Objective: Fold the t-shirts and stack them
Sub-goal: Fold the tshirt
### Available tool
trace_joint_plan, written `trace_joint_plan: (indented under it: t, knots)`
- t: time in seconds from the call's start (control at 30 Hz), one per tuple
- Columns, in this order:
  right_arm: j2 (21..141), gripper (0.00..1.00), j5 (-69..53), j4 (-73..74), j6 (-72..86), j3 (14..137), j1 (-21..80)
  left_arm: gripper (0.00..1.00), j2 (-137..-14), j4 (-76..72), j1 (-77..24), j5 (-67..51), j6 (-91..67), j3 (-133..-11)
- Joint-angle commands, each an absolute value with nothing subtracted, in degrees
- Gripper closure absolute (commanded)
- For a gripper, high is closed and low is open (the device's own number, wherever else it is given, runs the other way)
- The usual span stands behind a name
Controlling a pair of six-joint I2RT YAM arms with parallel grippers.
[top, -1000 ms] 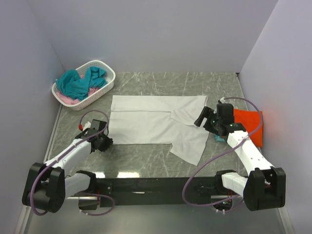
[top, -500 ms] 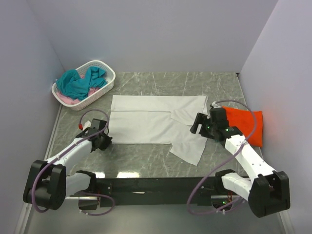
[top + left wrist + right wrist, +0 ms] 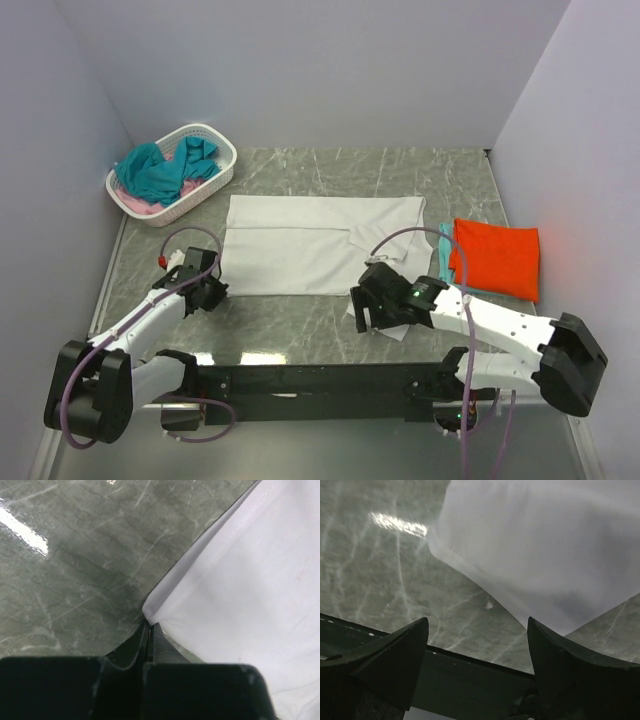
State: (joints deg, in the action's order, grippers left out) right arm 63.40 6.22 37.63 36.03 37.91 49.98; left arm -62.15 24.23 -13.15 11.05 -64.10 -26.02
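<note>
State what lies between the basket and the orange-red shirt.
The top external view shows it: the white t-shirt, spread flat, fills most of the stretch from the basket to the orange-red shirt, with a strip of teal cloth right beside the latter.

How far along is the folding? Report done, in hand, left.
Done: an orange shirt lies folded at the right, a teal edge showing beside it. In hand: the white shirt lies flat; the left gripper pinches its near left corner, and the right gripper hangs open at its near right flap. Left: teal shirts and pink shirt in the basket.
</note>
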Motion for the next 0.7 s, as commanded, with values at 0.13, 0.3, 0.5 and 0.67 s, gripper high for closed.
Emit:
trace_joint_plan:
  t: [0.13,0.3,0.5,0.67]
  knots:
    - [68.82,0.26,12.83,42.89,42.19,37.27,54.05,0.99,-62.66,23.99,-12.83,12.39,-62.58,-25.66]
    - [71.62,0.33,12.75,41.23,42.01,36.13,53.97,0.99,-63.28,24.08,-12.83,12.83,-62.58,-26.10]
    - [75.58,0.35,14.33,39.91,40.78,35.86,52.92,0.99,-64.42,24.26,-12.83,13.27,-62.49,-26.72]
    - [75.23,0.46,12.84,38.58,38.41,35.77,50.80,0.99,-65.74,24.17,-12.83,13.36,-62.58,-27.33]
